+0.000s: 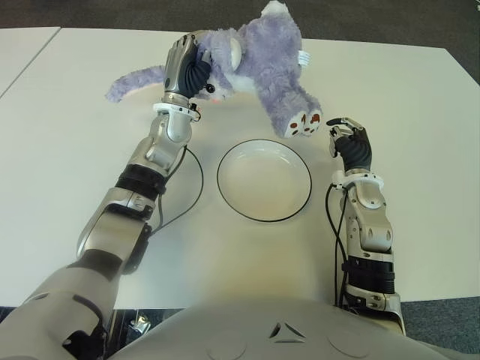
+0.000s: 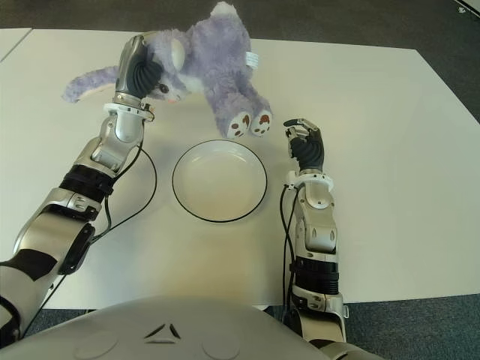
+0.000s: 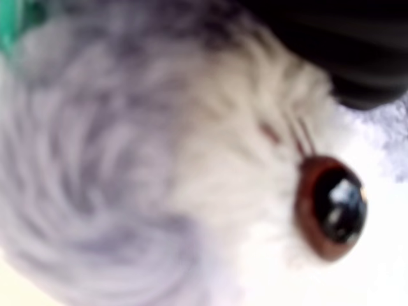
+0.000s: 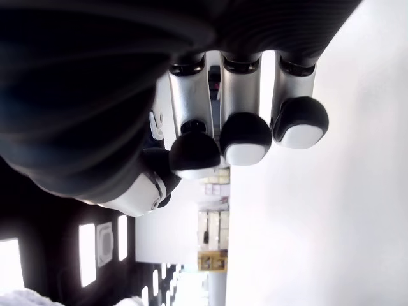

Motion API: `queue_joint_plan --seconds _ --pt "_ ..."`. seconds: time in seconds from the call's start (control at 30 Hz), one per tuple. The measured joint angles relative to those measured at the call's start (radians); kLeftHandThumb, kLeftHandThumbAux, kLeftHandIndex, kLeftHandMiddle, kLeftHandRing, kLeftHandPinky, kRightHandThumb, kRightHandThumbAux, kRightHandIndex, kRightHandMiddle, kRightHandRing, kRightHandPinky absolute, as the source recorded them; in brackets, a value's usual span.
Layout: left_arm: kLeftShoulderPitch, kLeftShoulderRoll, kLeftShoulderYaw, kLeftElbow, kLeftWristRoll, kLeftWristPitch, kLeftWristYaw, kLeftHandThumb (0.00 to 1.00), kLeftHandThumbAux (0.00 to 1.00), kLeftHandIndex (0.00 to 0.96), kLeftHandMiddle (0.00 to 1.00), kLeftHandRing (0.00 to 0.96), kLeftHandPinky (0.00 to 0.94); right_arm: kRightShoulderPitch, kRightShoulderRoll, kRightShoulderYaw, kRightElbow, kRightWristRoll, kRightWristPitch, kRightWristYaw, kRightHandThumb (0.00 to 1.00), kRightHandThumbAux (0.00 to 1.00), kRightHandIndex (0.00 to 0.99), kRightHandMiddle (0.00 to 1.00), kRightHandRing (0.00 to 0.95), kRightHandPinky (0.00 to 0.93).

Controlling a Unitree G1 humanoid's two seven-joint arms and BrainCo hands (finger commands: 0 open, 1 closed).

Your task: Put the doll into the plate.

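Observation:
A purple plush doll (image 1: 259, 56) with long purple ears and a short white tail is held by its head in my left hand (image 1: 184, 67), lifted above the white table (image 1: 67, 172) behind the plate. Its feet (image 1: 302, 122) hang toward the plate's far right rim. The left wrist view is filled with the doll's fur and a brown eye (image 3: 330, 207). The white plate (image 1: 264, 180) with a dark rim sits empty at the table's centre. My right hand (image 1: 349, 146) shows to the right of the plate, fingers curled, holding nothing.
Black cables (image 1: 196, 180) loop on the table beside my left forearm and run along my right forearm (image 1: 334, 217). A second table edge (image 1: 22, 45) shows at far left. Dark floor lies beyond the table's far edge.

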Motion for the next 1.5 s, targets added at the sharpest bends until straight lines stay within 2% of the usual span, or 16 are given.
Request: queue_joint_plan --seconds 0.17,0.43,1.07,1.5 --pt "0.001 0.020 0.000 0.000 0.001 -0.080 -0.006 1.000 0.627 0.865 0.458 0.501 0.850 -0.003 0.000 0.000 0.016 0.000 -0.016 -0.005 0.716 0.715 0.441 0.897 0.887 0.891" --pt "0.001 0.040 0.005 0.000 -0.001 -0.163 -0.028 1.000 0.627 0.862 0.461 0.499 0.811 -0.008 0.001 -0.004 0.035 0.003 -0.039 -0.008 0.716 0.715 0.441 0.897 0.886 0.888" --pt "0.020 0.050 0.030 -0.131 -0.023 -0.231 -0.186 1.000 0.625 0.844 0.464 0.502 0.830 -0.023 0.002 -0.017 0.048 0.003 -0.046 -0.031 0.715 0.716 0.440 0.893 0.880 0.879" --pt "0.035 0.094 0.019 -0.148 0.010 -0.289 -0.252 1.000 0.625 0.827 0.462 0.508 0.836 -0.026 0.008 -0.030 0.050 0.012 -0.047 -0.032 0.717 0.716 0.441 0.889 0.879 0.880"
